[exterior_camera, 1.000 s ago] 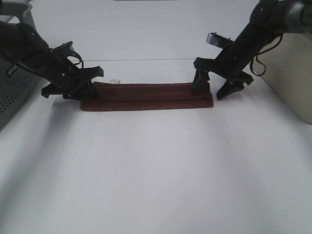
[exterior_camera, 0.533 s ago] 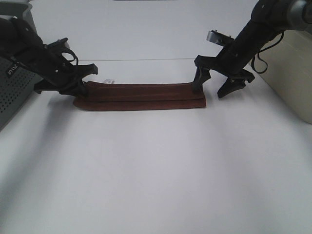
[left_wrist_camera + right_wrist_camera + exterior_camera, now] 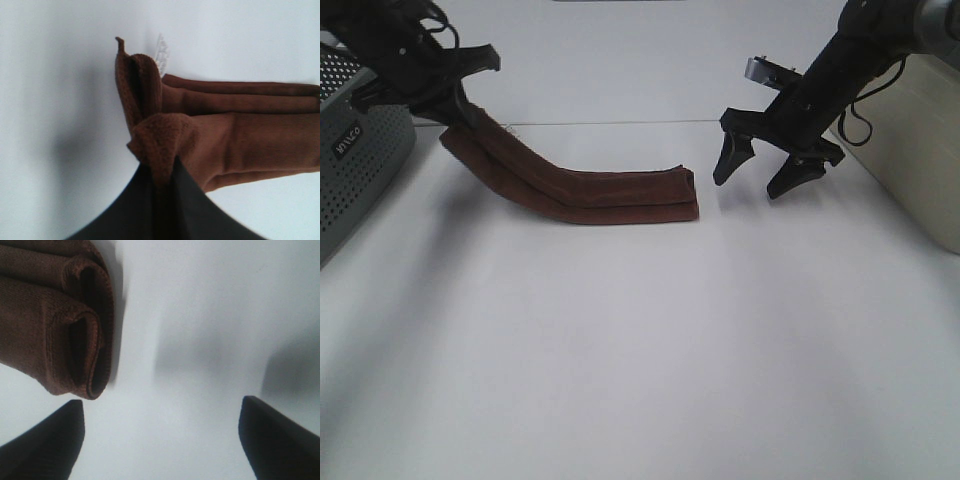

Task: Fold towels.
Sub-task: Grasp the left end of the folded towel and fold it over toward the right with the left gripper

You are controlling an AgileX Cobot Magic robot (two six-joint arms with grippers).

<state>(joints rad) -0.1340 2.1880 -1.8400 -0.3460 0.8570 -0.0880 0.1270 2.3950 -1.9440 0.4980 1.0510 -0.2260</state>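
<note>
The dark reddish-brown towel [image 3: 590,188] is folded into a long narrow strip on the white table. My left gripper [image 3: 450,100] is shut on the strip's left end and holds it raised at the back left; the rest slopes down to the table. In the left wrist view the pinched end [image 3: 160,135] bunches between the jaws, with a small white tag [image 3: 162,50] beyond. My right gripper [image 3: 760,165] is open and empty, just right of the strip's free right end [image 3: 688,192]. In the right wrist view the rolled end [image 3: 75,335] lies beside one fingertip [image 3: 47,440].
A grey perforated box [image 3: 355,160] stands at the left edge under my left arm. A cream-coloured container [image 3: 920,150] stands at the right edge behind my right arm. The white table [image 3: 640,350] stretches toward the front.
My left gripper has lifted the towel's left end up and to the left, dragging the strip leftward. My right gripper has hardly moved and stays open.
</note>
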